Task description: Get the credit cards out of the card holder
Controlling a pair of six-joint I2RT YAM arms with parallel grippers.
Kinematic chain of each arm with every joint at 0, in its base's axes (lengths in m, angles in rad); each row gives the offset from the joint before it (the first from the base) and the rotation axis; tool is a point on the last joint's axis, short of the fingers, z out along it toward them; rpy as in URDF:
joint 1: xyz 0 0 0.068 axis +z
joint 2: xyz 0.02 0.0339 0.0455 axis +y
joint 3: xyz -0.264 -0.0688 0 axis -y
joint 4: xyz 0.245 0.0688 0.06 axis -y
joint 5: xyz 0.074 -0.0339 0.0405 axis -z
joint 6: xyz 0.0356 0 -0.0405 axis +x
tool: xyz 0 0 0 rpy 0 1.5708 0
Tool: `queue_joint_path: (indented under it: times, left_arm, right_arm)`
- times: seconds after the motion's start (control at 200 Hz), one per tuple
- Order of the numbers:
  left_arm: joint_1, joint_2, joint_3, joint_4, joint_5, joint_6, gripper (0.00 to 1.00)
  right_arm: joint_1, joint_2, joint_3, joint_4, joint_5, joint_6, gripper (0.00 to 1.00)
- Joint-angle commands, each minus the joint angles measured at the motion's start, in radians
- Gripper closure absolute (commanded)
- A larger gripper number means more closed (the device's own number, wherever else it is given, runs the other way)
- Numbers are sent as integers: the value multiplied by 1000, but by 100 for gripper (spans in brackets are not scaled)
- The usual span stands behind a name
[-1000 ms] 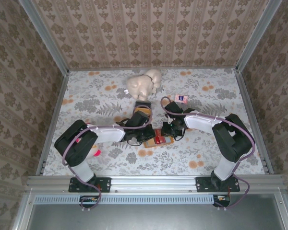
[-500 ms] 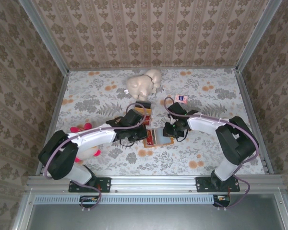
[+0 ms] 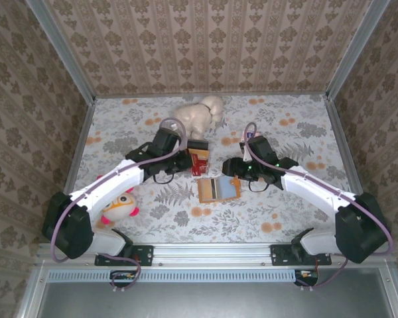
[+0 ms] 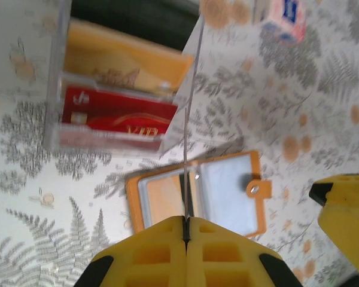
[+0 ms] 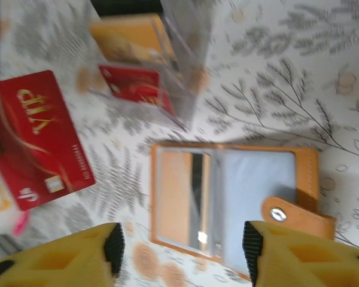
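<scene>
**Thin, slick cards call for an edge pinch**

The card holder (image 5: 239,179) lies open and flat on the table (image 3: 285,218) between the arms. Its long axis runs across the right wrist view, with the snap tab (image 5: 279,214) at the right end. The right gripper (image 5: 180,242) hovers over it, fingers spread wide. The left gripper (image 4: 185,230) is pressed together on a red card (image 5: 36,137), held on edge beside a clear tray (image 4: 55,89) of cards. Cards look light, stiff and slippery (a flat grip would likely slide). A dark strip (image 5: 196,173) in the pocket may be another card, best taken by its exposed edge.

Legible markings: "VIP" and a "NO." number.
Gold "VIP" on the red credit card (image 5: 39,137) up-left of the right gripper (image 5: 180,248); the same on the second red card (image 4: 116,116), ahead-left of the left gripper (image 4: 185,230).
</scene>
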Motion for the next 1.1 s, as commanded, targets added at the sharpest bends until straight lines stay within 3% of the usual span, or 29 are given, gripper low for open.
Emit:
queue_joint_path:
  times: [0.0,0.21,0.51,0.625,0.865,1.095]
  left_arm:
    - [34,-16,72,63,92,63,100]
    - [103,-11,83,224,217,-18,100]
    - [136,25,83,305,267,-74,100]
    - [146,17,73,336,271,-99,100]
    - [155,16,29,411,290,-164,100]
    - [157,-6,-9,436,290,-184,100]
  right_arm:
    - [-32,3,23,117,-105,35,27]
    - [-69,140,118,327,-310,143,10]
    - [-75,303,189,627,-381,321,19]
    - [-74,333,197,694,-420,375,25]
    - [-75,349,175,831,-446,472,54]
    - [-71,341,142,881,-474,498,68]
